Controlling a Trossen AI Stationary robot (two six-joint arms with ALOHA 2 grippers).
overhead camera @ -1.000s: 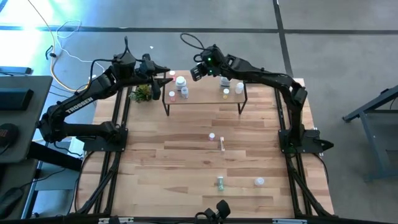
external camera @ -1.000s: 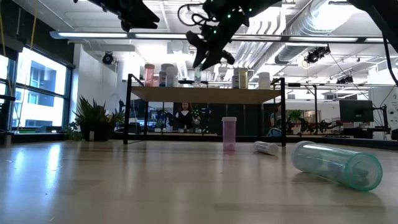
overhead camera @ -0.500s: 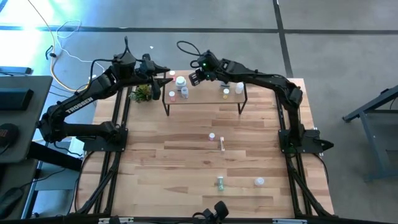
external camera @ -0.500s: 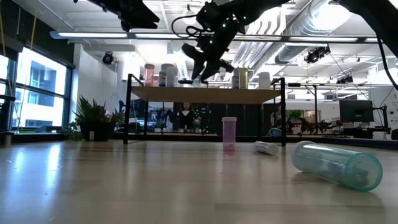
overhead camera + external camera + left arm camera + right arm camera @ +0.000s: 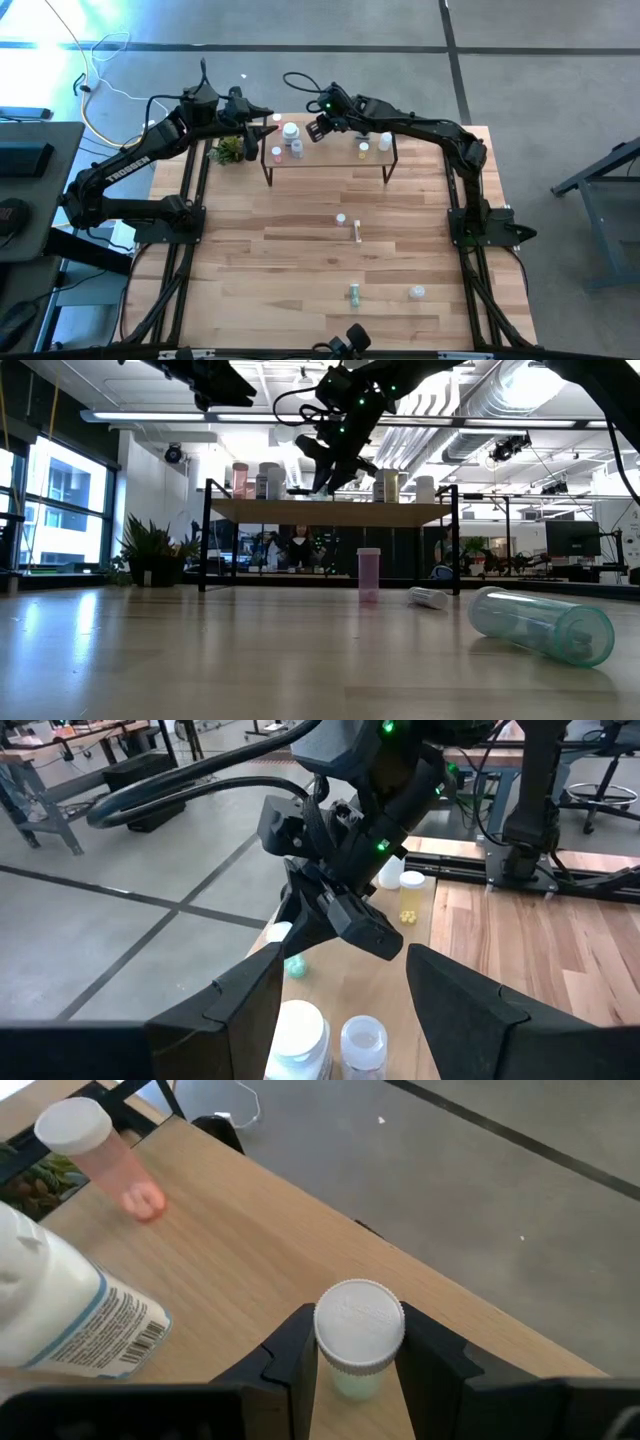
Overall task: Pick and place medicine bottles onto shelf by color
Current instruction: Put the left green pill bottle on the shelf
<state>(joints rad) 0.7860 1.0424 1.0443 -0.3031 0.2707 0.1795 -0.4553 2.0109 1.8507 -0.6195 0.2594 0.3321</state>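
Observation:
The shelf [image 5: 330, 158] stands at the table's far edge, with white bottles [image 5: 291, 133], a pink one [image 5: 277, 152] and a yellow one [image 5: 363, 150] standing on it. My right gripper [image 5: 318, 128] is over the shelf's far left part, shut on a pale green bottle [image 5: 350, 1378] with a white cap. My left gripper [image 5: 262, 125] hangs open above the shelf's left end, over two white bottles [image 5: 300, 1038]. On the table, a pink bottle [image 5: 341, 219] stands, and a clear one [image 5: 358, 233], a green one [image 5: 354, 293] and a white one [image 5: 417, 292] lie. My right gripper pinches the green bottle between its two fingers [image 5: 296, 1348], on the body just under the white cap [image 5: 358, 1323]. The fingers come from above, slanting down toward the shelf board. The cap points up toward the wrist. Whether the bottle's base touches the board, I cannot tell.
A small leafy plant [image 5: 229, 150] sits left of the shelf, under my left arm. A large white labelled bottle [image 5: 60, 1315] and a pink bottle [image 5: 105, 1160] stand close to my right gripper. The table's middle and near part hold only the loose bottles.
My right gripper, with the green bottle in its fingers, has moved a little down, close to the shelf top. The left arm has kept still.

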